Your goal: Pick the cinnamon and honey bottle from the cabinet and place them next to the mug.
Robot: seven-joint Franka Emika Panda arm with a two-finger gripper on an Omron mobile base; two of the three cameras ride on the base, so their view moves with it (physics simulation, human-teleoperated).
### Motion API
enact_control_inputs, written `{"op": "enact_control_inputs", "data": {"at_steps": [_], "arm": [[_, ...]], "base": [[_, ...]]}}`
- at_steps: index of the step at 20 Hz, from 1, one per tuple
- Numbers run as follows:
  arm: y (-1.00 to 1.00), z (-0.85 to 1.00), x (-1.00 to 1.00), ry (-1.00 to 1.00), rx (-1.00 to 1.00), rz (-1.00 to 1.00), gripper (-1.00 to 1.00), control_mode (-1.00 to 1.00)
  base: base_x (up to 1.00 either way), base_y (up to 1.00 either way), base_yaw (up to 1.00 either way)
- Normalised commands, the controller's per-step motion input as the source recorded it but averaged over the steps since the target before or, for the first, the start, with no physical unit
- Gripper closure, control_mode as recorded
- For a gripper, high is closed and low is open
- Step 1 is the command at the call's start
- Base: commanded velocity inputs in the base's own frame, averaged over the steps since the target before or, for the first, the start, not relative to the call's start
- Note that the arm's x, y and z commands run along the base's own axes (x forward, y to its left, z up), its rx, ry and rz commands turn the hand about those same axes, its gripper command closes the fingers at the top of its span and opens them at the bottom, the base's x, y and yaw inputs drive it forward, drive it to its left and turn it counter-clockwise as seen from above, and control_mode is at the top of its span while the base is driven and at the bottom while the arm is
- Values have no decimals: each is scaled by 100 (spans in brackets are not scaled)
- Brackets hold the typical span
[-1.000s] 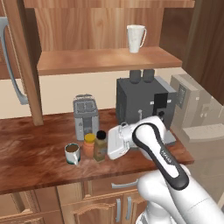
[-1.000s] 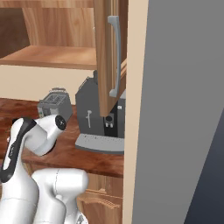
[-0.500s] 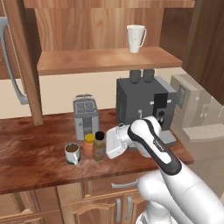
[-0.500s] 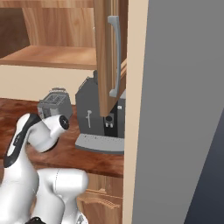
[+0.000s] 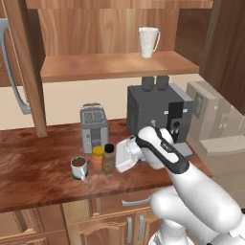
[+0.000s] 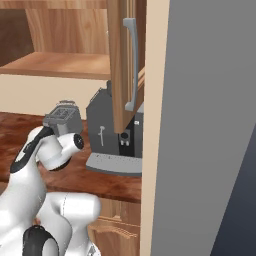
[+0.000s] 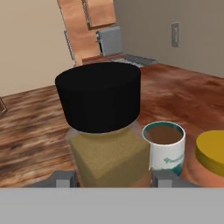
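The cinnamon [image 5: 109, 160], a slim brownish bottle with a black cap, stands on the counter. My gripper [image 5: 114, 160] reaches it from the right and is shut on it. In the hand view the cinnamon [image 7: 107, 131] sits close up between my two fingertips [image 7: 65, 179]. The honey bottle [image 5: 97, 159], orange with a yellow lid, stands touching or nearly touching the cinnamon's left side. The white mug [image 5: 79, 167] stands just left of the honey. The hand view has the mug [image 7: 168, 151] and the honey's lid [image 7: 212, 153] right of the cinnamon. Above hangs the wooden cabinet [image 5: 119, 67].
A tall white cup [image 5: 148, 42] stands on the cabinet shelf. Behind the bottles are a grey toaster [image 5: 94, 127] and a dark coffee machine [image 5: 158, 115]. An open cabinet door [image 6: 122, 60] hangs over the coffee machine in the right base view.
My wrist and forearm have shifted slightly to the left. The cinnamon stays beside the honey bottle in my grip.
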Motion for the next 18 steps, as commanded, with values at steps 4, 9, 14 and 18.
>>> {"op": "enact_control_inputs", "data": {"at_steps": [4,9,14,18], "arm": [[-21,-3,2,0,2,-2,100,-100],[-17,-9,-6,0,3,-8,100,-100],[-4,-18,0,0,0,-9,100,-100],[4,-14,-7,0,0,-10,100,-100]], "base": [[0,0,0],[0,0,0],[0,0,0],[0,0,0]]}}
